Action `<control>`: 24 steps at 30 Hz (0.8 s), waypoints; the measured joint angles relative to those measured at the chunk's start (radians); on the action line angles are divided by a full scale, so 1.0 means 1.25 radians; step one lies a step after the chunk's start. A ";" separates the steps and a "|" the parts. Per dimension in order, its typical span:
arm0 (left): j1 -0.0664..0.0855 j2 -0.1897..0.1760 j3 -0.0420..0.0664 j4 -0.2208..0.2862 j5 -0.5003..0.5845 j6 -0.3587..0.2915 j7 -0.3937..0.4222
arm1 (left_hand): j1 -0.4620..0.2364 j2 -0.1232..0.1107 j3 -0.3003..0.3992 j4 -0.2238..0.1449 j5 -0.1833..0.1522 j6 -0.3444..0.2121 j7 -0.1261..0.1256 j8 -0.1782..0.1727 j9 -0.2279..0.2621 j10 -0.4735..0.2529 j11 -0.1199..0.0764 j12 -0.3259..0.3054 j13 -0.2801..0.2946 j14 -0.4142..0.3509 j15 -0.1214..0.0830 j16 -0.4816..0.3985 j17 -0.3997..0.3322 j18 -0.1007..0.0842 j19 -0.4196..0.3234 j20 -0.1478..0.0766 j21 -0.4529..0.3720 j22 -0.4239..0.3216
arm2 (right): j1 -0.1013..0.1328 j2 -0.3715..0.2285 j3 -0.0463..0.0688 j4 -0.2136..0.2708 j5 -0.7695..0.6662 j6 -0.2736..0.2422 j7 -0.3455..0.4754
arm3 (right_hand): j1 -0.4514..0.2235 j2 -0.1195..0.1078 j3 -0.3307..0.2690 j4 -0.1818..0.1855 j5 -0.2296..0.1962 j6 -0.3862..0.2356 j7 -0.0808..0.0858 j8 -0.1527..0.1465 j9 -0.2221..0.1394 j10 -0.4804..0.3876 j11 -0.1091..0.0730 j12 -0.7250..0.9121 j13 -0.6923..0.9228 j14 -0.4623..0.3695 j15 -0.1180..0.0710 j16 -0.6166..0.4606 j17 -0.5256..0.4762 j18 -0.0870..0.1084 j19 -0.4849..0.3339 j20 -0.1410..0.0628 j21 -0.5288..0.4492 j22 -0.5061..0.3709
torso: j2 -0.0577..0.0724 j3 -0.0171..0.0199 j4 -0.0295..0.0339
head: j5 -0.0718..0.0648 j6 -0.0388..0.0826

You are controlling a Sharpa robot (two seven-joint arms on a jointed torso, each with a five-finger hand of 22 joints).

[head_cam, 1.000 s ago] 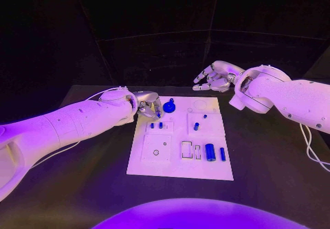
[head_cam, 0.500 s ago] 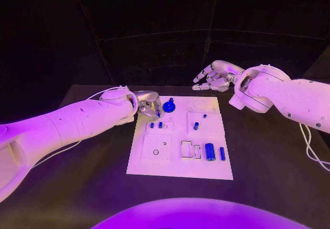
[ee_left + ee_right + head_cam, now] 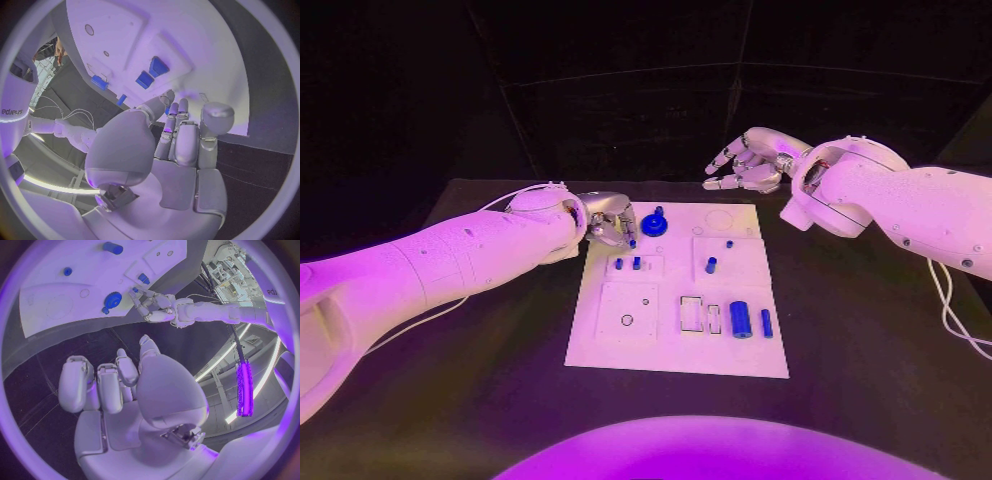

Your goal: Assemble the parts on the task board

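The white task board (image 3: 625,345) lies mid-table. A round blue knob part (image 3: 655,225) sits near its far edge, also seen in the right wrist view (image 3: 112,301). Small blue pegs (image 3: 636,262) stand in the left block, and another peg (image 3: 711,264) stands to their right. A blue cylinder (image 3: 741,319) and a thin blue pin (image 3: 766,321) lie at the right. My left hand (image 3: 610,222) hovers at the board's far left corner, just left of the knob, fingertips together around a small blue peg. My right hand (image 3: 750,160) hangs beyond the far edge, fingers loosely spread, holding nothing (image 3: 125,390).
White raised blocks with holes and slots (image 3: 629,310) cover the board's left half, and a rectangular frame slot (image 3: 691,313) sits near the cylinder. Black table (image 3: 877,330) surrounds the board. A cable (image 3: 956,310) trails at the right.
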 measured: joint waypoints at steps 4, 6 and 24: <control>0.000 -0.006 0.000 0.001 0.004 -0.003 -0.003 | -0.005 -0.013 0.000 -0.005 0.000 -0.048 0.008 -0.029 -0.001 -0.023 0.012 -0.016 -0.001 0.000 0.009 -0.004 -0.012 0.000 -0.006 0.006 -0.008 -0.008 | 0.000 -0.001 0.000 -0.001 0.000 0.000 0.000 | 0.000 0.000 0.000 0.000 0.000 0.000 0.000 0.000 0.000 0.000 0.000 0.000 0.000 0.000 0.000 0.000 0.000 0.000 0.000 0.000 0.000 0.000 | 0.000 -0.0001 0.0002 | 0.000 0.000; 0.000 -0.009 0.000 0.002 0.008 -0.007 -0.003 | 0.001 -0.021 -0.006 -0.012 0.000 -0.091 0.015 -0.053 -0.001 -0.059 0.020 -0.031 -0.002 0.000 0.014 -0.014 -0.033 0.000 -0.015 0.015 -0.029 -0.030 | 0.000 -0.001 0.000 -0.003 0.000 0.000 0.000 | 0.000 0.000 0.000 0.000 0.000 0.000 0.000 0.000 0.000 -0.010 0.001 -0.009 -0.010 0.000 0.000 -0.007 0.000 0.000 -0.004 -0.004 -0.006 -0.009 | 0.000 -0.0001 0.0005 | 0.000 -0.001; -0.001 -0.091 0.010 0.043 0.237 -0.109 0.070 | 0.002 0.015 0.020 -0.002 0.009 -0.038 0.023 -0.022 0.010 -0.059 0.022 0.000 0.002 -0.028 0.023 -0.053 -0.126 0.009 -0.060 0.025 -0.139 -0.144 | -0.016 -0.024 -0.001 -0.025 -0.069 -0.009 -0.002 | 0.194 0.016 0.019 -0.041 -0.033 0.078 -0.015 0.044 0.003 -0.253 -0.008 -0.648 -0.606 -0.001 -0.010 -0.161 -0.125 0.025 -0.063 -0.011 -0.123 -0.178 | -0.001 -0.0010 -0.0002 | -0.023 0.017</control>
